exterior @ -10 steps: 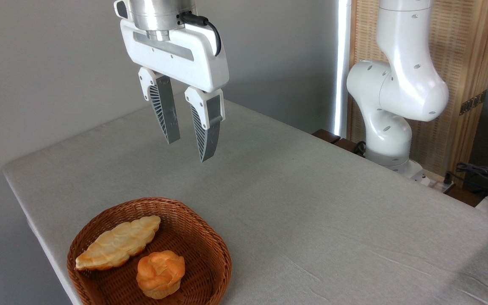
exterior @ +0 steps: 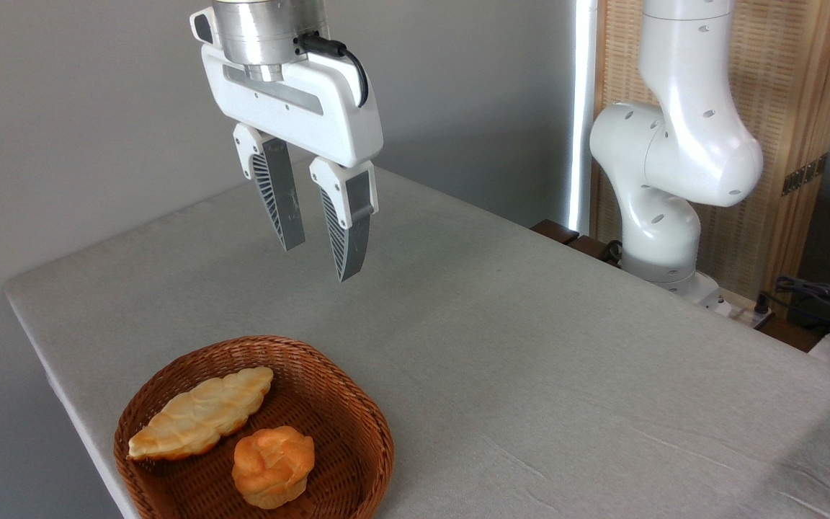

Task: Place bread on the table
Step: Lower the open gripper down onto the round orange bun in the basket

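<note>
My pincer [exterior: 318,261] hangs open and empty above the table [exterior: 530,346]. The bread [exterior: 272,466] sits in the basket [exterior: 364,432], seemingly touching 1 long pastry [exterior: 199,414].

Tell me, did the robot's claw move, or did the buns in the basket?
Only the gripper moved: it shifted slightly left, empty and open, high above the table. The bread, the pastry and the basket stayed put.
</note>
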Robot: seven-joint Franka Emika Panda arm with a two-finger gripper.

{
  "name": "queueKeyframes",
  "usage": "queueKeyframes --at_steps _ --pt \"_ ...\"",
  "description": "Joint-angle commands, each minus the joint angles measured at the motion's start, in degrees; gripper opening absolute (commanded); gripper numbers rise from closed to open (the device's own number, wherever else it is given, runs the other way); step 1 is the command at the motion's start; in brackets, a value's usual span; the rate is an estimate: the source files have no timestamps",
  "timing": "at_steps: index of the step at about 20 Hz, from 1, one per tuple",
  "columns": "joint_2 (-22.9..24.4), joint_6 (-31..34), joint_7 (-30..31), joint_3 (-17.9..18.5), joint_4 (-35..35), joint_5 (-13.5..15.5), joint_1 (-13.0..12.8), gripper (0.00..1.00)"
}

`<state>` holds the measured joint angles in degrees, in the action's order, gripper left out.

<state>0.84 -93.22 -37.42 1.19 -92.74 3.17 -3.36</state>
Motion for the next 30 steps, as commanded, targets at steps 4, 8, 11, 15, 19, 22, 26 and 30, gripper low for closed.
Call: queueKeyframes --at_steps 4,8,11,15,19,22,26,30 --pt "-0.2 -2.5 0.2 0.1 -0.5 -0.4 -0.3 1.00" --pt "-1.4 -14.1 0.5 0.1 -5.3 -0.4 -0.4 1.00" --pt "-1.5 -20.6 0.1 -0.7 -8.2 -0.3 -0.4 1.00" --pt "-2.6 -31.4 0.0 -3.1 -13.7 -0.4 -0.5 1.00" --pt "-3.5 -34.2 -5.6 -3.2 -15.7 -2.5 -0.2 1.00" --pt "-4.1 -34.2 -13.7 -1.0 -15.9 -7.1 0.2 1.00" --pt "-5.8 -35.6 -14.5 -1.0 -16.4 -7.2 0.3 1.00" --pt "-7.1 -42.5 -14.5 -1.0 -19.6 -7.3 0.4 1.00"
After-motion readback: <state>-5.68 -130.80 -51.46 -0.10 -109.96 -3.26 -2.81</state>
